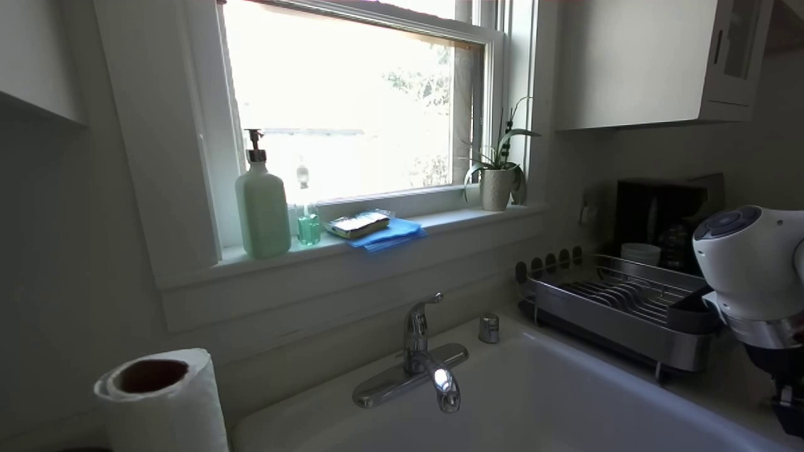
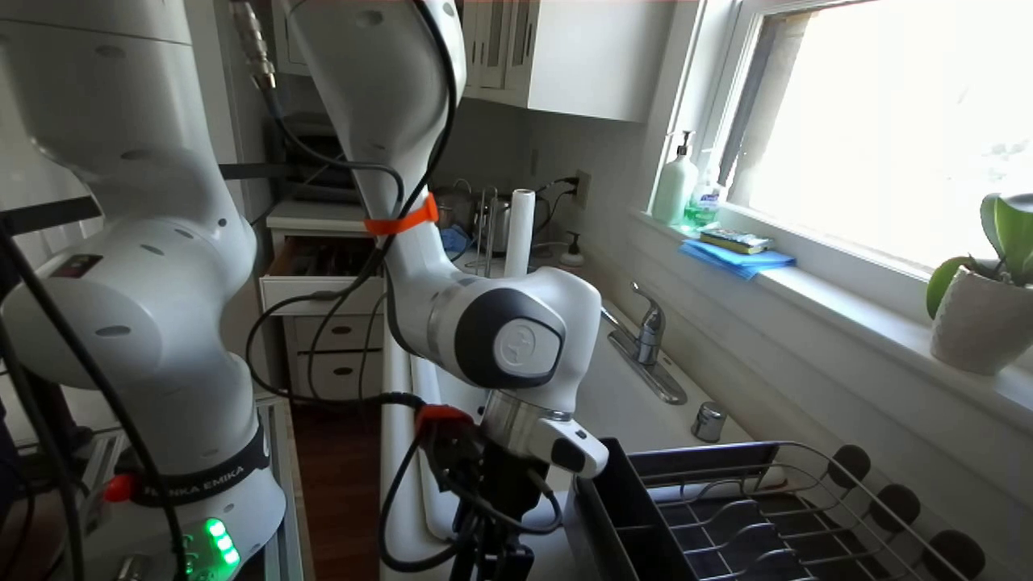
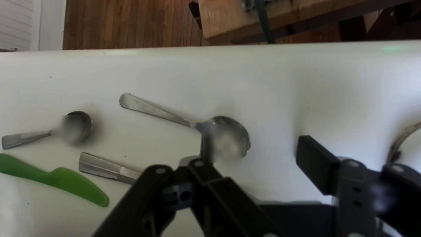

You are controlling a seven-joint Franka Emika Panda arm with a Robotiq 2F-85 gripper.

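Observation:
In the wrist view my gripper [image 3: 255, 151] stands open above a white counter. A metal spoon [image 3: 154, 110] lies there, its bowl reaching into the space between the fingers, close to the left one. Whether that finger touches the bowl I cannot tell, as the picture is smeared there. The right finger's pad [image 3: 315, 164] is well apart from the spoon. Further left lie a smaller spoon [image 3: 26, 138], a green plastic knife [image 3: 74, 184] and a metal handle [image 3: 102, 168] whose far end the gripper hides. Both exterior views show the gripper only partly, low at the frame's edge.
A dish rack [image 1: 603, 314] stands beside the sink [image 1: 565, 383], near the arm. The faucet [image 1: 418, 351] rises behind the basin. A curved rim [image 3: 399, 141] shows at the wrist view's right. Beyond the counter edge [image 3: 138, 52] is a wooden platform [image 3: 223, 28].

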